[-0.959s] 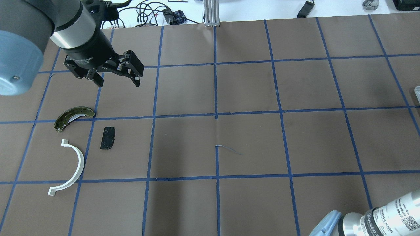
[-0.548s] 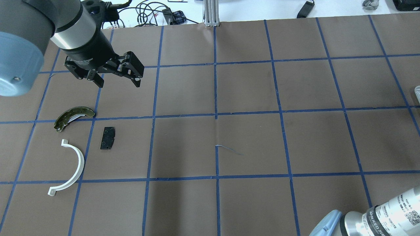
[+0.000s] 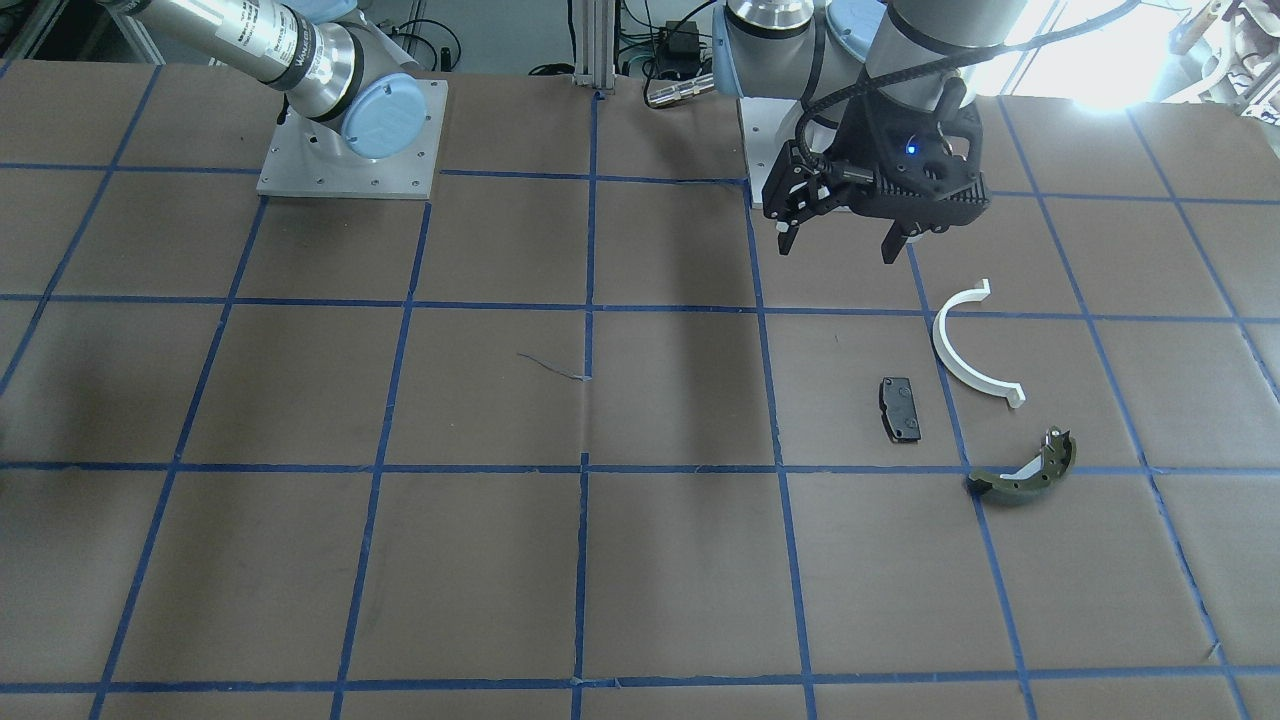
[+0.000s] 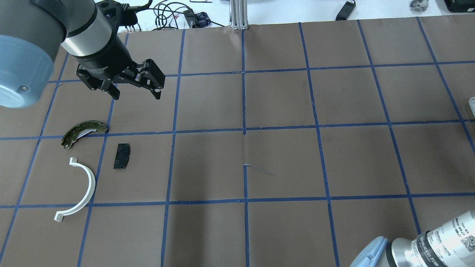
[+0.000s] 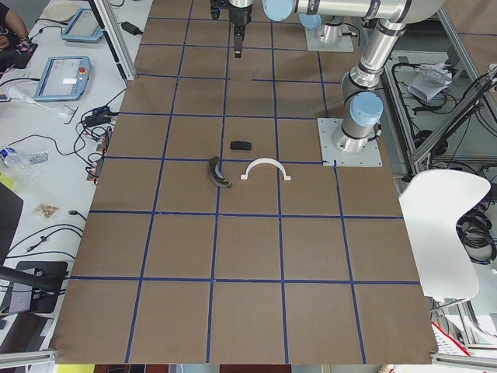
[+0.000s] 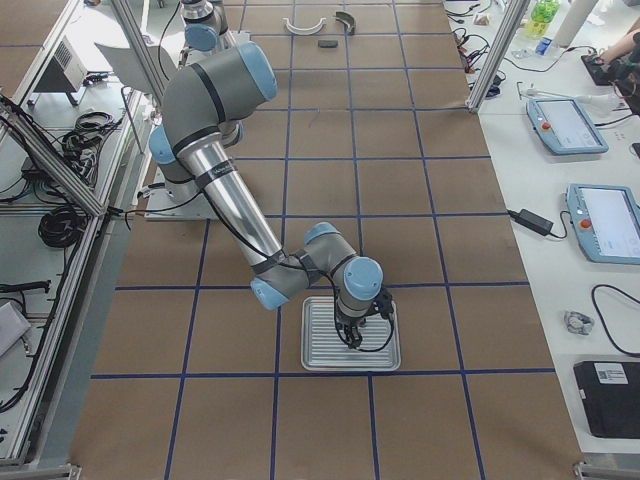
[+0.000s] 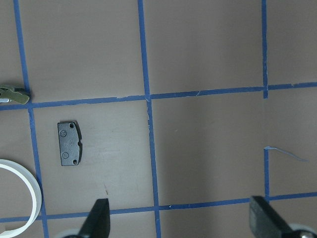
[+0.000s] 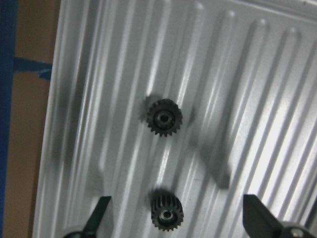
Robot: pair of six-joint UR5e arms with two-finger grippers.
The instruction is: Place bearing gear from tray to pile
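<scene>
The right pincer [image 8: 176, 218] is being held spread just above the ribbed metal tray [image 8: 247, 99], with nothing being pinched. Two black gears are being carried by the tray: the farther bearing gear [image 8: 165, 117] beyond the fingertips, the nearer bearing gear [image 8: 166, 216] between them. The left pincer [image 4: 136, 92] is being held spread and empty over the counter [image 4: 282, 159], near the pile: olive-green brake shoe [image 4: 83, 132], black pad [image 4: 121, 156] and white half-ring [image 4: 79, 189], each lying apart.

Robotics lab: blue-taped grid table [image 4: 282, 159], aluminium post [image 4: 239, 15], teach pendants [image 6: 565, 125], loose cables [image 4: 163, 13] alongside
</scene>
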